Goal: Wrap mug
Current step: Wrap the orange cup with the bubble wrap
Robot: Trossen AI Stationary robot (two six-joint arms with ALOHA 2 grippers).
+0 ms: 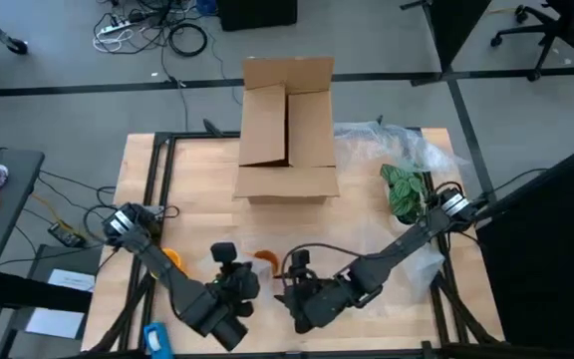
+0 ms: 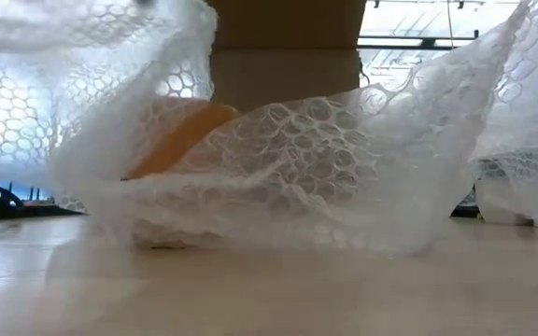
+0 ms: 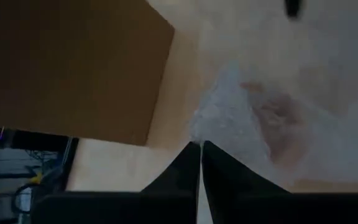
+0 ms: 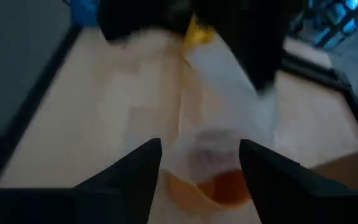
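- Left gripper (image 3: 199,148) is pinched together on the bubble wrap (image 2: 344,159): pull the sheet taut.
- Right gripper (image 4: 201,155) hangs spread wide, the mug (image 4: 213,186) just ahead: close gently to steady it.

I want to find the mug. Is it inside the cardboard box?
No, the low view shows the mug on the table, draped in bubble wrap, in front of the box.

No text, label, brand or number can be read in any view. The cardboard box (image 1: 287,130) shows plain faces.
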